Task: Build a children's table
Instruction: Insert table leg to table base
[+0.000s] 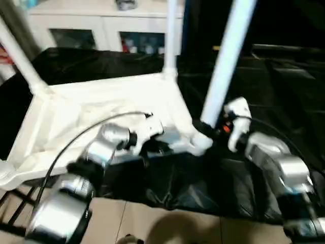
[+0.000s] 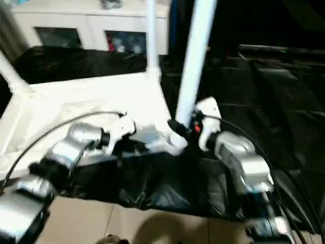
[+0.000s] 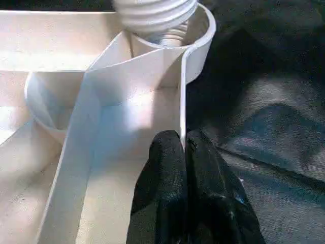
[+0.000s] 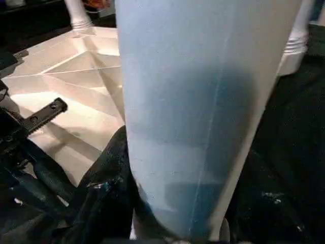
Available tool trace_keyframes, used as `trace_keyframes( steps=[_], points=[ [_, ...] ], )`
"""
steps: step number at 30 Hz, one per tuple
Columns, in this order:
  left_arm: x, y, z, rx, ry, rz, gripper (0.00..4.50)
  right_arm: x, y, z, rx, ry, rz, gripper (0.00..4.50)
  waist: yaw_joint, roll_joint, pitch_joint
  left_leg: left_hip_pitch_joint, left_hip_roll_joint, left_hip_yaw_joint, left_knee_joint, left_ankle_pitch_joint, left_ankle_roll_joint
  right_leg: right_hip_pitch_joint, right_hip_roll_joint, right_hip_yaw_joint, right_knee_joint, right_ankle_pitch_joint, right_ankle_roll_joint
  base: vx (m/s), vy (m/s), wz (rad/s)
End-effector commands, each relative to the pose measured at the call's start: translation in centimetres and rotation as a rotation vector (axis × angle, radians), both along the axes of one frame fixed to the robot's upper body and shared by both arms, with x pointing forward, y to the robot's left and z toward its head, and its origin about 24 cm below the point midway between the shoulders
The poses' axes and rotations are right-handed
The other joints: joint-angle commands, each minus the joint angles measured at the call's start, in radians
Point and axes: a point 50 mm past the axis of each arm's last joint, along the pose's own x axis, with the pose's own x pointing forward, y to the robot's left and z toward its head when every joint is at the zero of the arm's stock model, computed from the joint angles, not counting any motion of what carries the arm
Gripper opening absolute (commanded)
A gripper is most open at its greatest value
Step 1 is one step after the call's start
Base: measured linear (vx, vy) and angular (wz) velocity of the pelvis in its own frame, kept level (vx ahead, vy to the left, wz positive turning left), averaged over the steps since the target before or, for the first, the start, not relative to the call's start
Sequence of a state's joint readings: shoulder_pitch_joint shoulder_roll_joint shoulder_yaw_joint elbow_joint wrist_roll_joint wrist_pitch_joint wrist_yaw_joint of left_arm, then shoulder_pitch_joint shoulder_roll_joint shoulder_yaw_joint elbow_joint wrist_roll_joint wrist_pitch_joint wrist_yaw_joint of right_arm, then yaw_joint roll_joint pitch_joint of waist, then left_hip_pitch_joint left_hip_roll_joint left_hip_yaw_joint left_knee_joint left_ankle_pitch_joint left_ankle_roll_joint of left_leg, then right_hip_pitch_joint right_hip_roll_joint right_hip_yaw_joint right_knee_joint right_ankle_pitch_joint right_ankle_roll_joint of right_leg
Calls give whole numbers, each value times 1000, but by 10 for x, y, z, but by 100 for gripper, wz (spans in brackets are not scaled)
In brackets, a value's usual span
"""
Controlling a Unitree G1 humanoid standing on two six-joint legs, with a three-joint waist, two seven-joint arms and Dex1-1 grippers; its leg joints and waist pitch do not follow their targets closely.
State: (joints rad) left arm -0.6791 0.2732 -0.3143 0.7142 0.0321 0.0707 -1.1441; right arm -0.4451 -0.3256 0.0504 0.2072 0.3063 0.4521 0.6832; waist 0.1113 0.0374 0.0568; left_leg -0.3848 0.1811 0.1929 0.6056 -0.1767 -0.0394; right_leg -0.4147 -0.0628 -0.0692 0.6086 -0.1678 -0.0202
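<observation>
on the black-sheeted table [image 1: 284, 91], the upturned children's table [image 1: 101, 117] has its rim pinched by the left gripper [image 3: 184, 147]; at its 3 o'clock the right gripper [image 4: 172, 203] clamps a leg [image 1: 226, 61].

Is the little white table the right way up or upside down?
Upside down. The tabletop lies with its ribbed underside facing up on the black-sheeted table, and its legs stick up into the air.

Bench with the upturned children's table on it

The bench [image 1: 284, 96], under a creased black sheet [image 2: 167, 188], carries the children's table [image 1: 101, 112] upside down, ribbed underside up, legs rising; its near rim lies between the left jaws, and the sheet spreads just beyond both sets of jaws.
</observation>
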Motion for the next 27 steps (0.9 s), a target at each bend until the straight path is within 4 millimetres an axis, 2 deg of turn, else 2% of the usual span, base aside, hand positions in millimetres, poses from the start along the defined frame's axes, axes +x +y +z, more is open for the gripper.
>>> trace_keyframes(
  steps=[1,4,9,14,18,27],
  points=[
    [-4,0,-3,11,18,-3,0,4,2,4,-11,-17,16,189,2,-21,-74,19,52,-24,-68,-164,41,53,-92,51,-78,-286,-170,0,0,0],
    [-5,1,-3,21,19,16,0,5,4,2,-23,-8,34,189,0,-24,-73,19,51,-24,-68,-164,37,54,-93,52,-75,-276,-178,0,0,0],
    [-4,3,-1,30,18,30,0,4,2,-3,-58,22,61,189,1,-27,-73,18,50,-24,-68,-158,40,55,-91,52,-76,-277,-170,0,0,0],
    [-4,4,0,28,13,35,0,1,0,-4,-63,32,66,189,0,-26,-73,18,49,-24,-69,-171,32,56,-91,52,-80,-293,-163,0,0,0],
    [-4,2,1,12,16,39,0,-3,-2,-3,-59,38,77,189,0,-23,-74,19,49,-25,-68,-165,35,56,-89,52,-77,-267,-171,0,0,0],
    [-4,2,3,0,22,46,0,-6,-4,-5,-64,45,78,189,0,-25,-74,19,49,-25,-68,-169,35,56,-90,52,-78,-270,-174,0,0,0]
  ],
)
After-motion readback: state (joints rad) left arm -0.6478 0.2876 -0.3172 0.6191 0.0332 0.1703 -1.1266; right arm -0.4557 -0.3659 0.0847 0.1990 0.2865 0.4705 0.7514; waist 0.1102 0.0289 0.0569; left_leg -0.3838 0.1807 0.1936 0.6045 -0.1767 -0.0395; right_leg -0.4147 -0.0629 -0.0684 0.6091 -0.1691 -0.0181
